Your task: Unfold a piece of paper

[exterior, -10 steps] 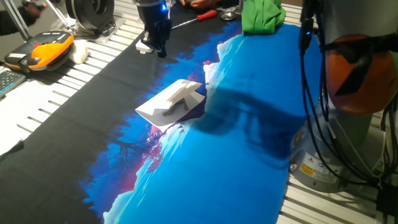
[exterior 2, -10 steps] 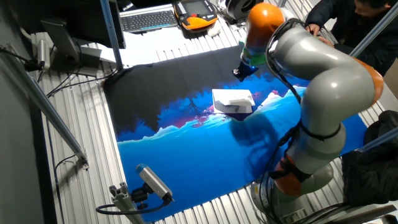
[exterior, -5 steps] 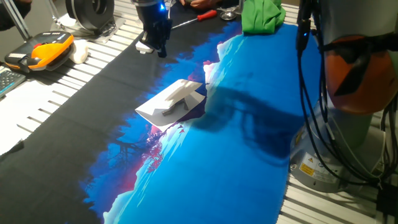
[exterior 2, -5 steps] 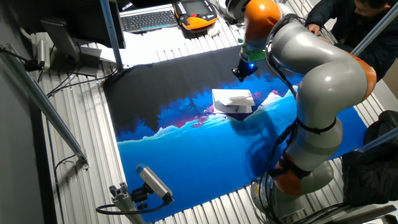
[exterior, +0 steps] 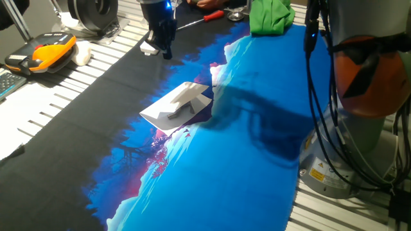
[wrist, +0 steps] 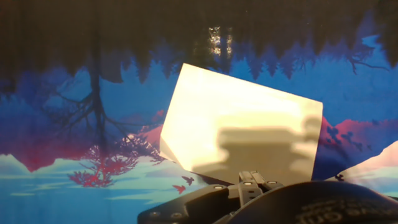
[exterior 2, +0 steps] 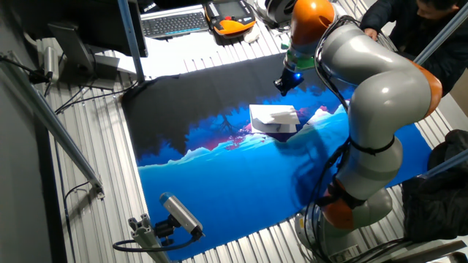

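On the blue and black printed mat (exterior: 244, 128) that covers the table, near its middle where the dark part meets the blue part, lies the piece of paper (exterior: 177, 106). It is white and thin, with straight crisp edges, and it is still folded: in one fixed view a smaller upper flap lies over the wider lower layer, and one corner stands a little up from the mat. In the other fixed view the piece of paper (exterior 2: 274, 117) looks like a small white rectangle with a soft shadow on its near side. In the hand view the piece of paper (wrist: 239, 134) fills the centre as a slanted four-sided shape, bright on the left, with a dark shadow of the hand falling on its lower right part. The gripper (exterior: 161, 43) hangs well above the paper, and it touches nothing and holds nothing. Its fingers are fully closed.
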Robot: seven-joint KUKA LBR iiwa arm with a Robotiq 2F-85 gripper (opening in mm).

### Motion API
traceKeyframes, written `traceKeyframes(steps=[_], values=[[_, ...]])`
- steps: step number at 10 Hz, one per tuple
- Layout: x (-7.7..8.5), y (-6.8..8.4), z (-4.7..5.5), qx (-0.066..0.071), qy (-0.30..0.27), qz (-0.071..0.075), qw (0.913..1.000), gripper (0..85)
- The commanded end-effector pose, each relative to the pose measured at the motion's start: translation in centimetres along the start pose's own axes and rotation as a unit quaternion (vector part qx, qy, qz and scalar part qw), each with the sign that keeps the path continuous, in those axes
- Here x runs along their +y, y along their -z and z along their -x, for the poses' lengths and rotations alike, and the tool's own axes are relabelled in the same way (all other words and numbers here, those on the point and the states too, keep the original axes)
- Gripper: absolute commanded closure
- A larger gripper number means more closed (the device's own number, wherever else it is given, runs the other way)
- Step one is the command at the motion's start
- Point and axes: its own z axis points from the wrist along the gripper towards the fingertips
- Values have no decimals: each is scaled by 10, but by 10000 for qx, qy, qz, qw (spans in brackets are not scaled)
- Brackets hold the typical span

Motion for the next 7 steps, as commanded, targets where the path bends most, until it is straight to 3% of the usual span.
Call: traceKeyframes(steps=[1, 3, 5, 6, 7], values=[[0, 0, 0, -2, 15, -53, 10000, 850], [0, 0, 0, -1, -38, -71, 10000, 850], [0, 0, 0, 42, -194, 52, 9998, 850], [0, 0, 0, 96, -250, 43, 9996, 850], [2, 0, -3, 264, -357, 52, 9990, 850]])
